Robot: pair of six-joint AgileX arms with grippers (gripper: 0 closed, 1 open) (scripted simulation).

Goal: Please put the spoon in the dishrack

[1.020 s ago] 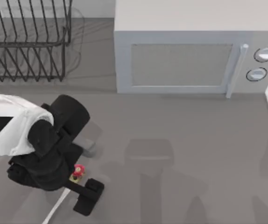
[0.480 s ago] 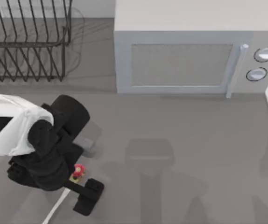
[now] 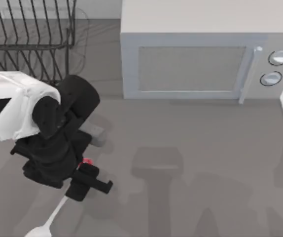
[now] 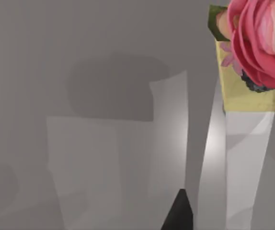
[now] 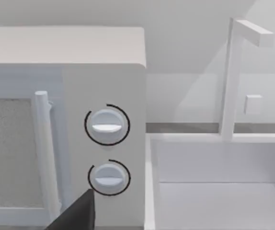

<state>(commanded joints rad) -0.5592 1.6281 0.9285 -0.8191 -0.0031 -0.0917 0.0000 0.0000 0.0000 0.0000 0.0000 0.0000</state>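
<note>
Grey tabletop [image 3: 205, 148]: left gripper [image 3: 85, 174] clamps the spoon [image 3: 53, 217] near its red knob, lifted, dishrack [image 3: 28, 44] behind; right gripper's [image 5: 75, 215] opening unclear.

Between my left gripper [image 3: 85, 178] and the dishrack [image 3: 28, 44] at the far left, my own arm fills the space. The grey microwave [image 3: 200, 54] stands beside the rack's right and blocks that side. The table's right half is free.
</note>
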